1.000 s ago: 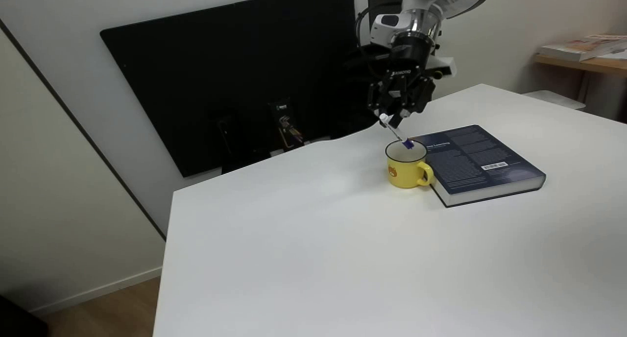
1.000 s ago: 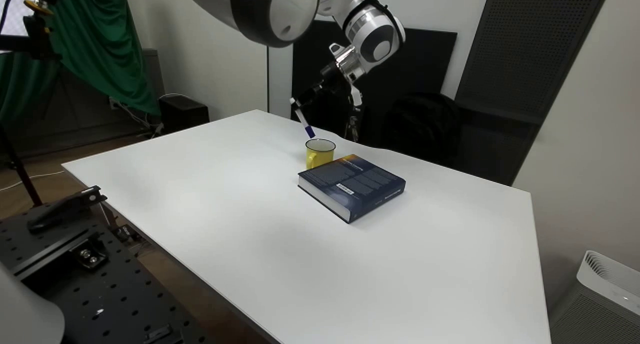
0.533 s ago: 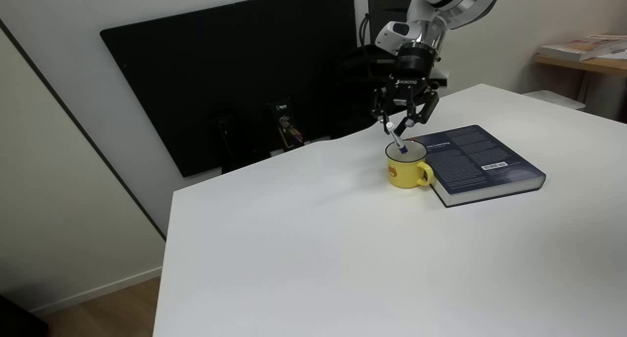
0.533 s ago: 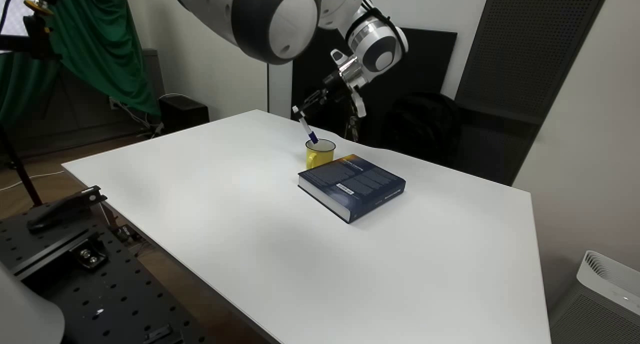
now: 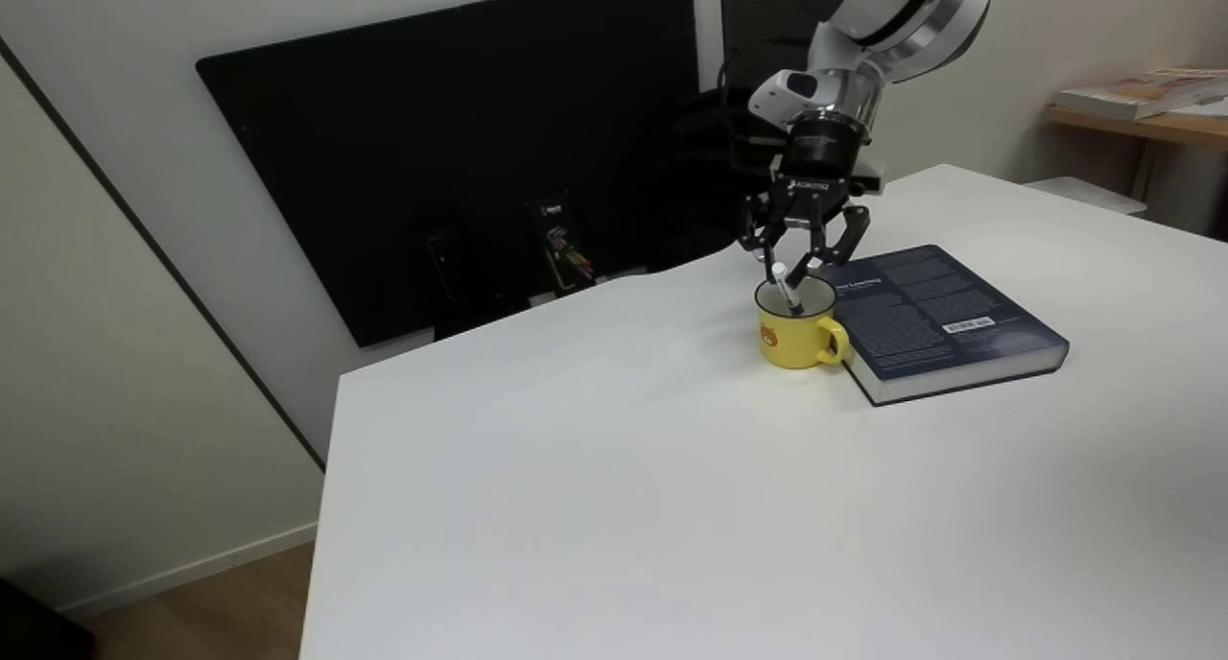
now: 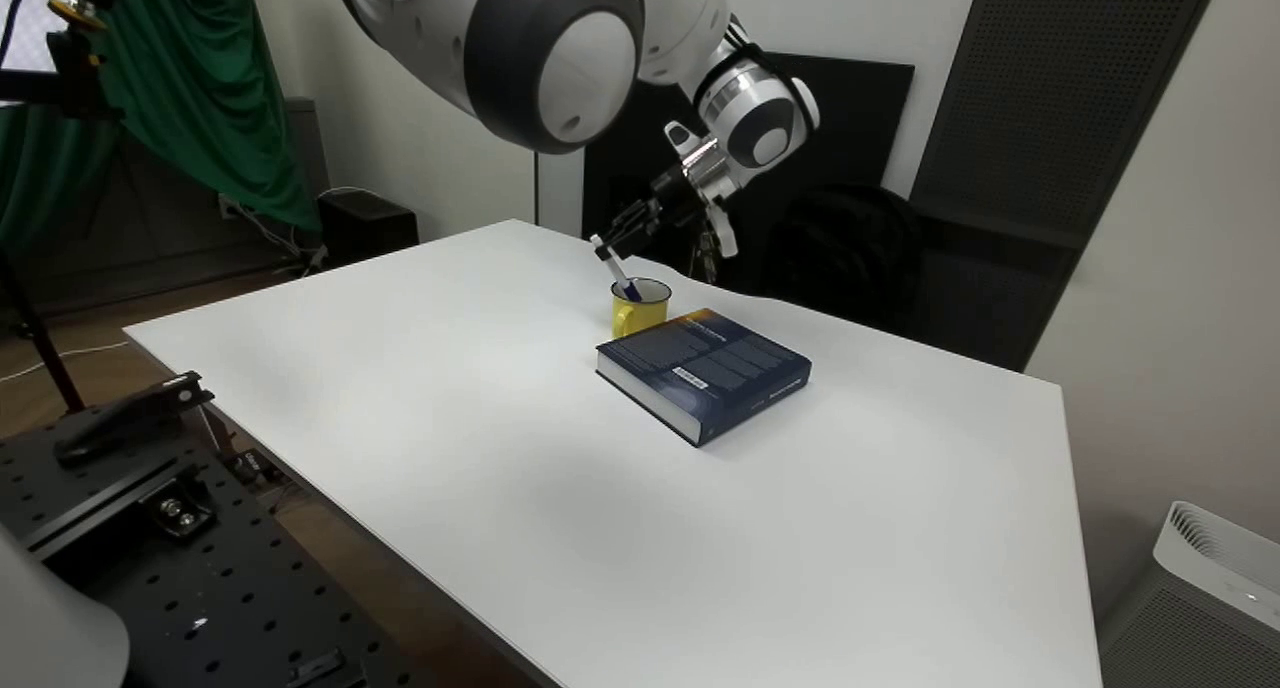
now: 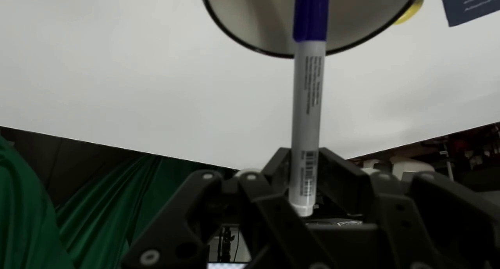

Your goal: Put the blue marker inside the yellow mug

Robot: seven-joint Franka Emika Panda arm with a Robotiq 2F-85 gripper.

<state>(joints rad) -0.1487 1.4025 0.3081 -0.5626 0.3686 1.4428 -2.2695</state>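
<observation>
The blue marker, pale with a blue cap, shows in both exterior views (image 5: 787, 289) (image 6: 617, 269) and the wrist view (image 7: 307, 93). My gripper (image 7: 304, 159) is shut on the marker's pale end; its fingertips also show at the mug in an exterior view (image 5: 785, 272). The marker tilts, blue end down, and that end is inside the opening of the yellow mug (image 5: 796, 343). The mug stands upright and also shows in an exterior view (image 6: 650, 315). In the wrist view the mug's pale inside (image 7: 242, 18) is cut off by the top edge, as is the blue tip.
A thick dark blue book (image 5: 945, 310) lies flat against the mug's handle side; it also shows in an exterior view (image 6: 710, 368). Both sit on a white table (image 5: 595, 506), near its far edge. A black panel (image 5: 460, 142) stands behind the table.
My gripper has moved down with the marker. The blue end has gone from above the mug's rim to inside its opening. The mug and book have not moved.
</observation>
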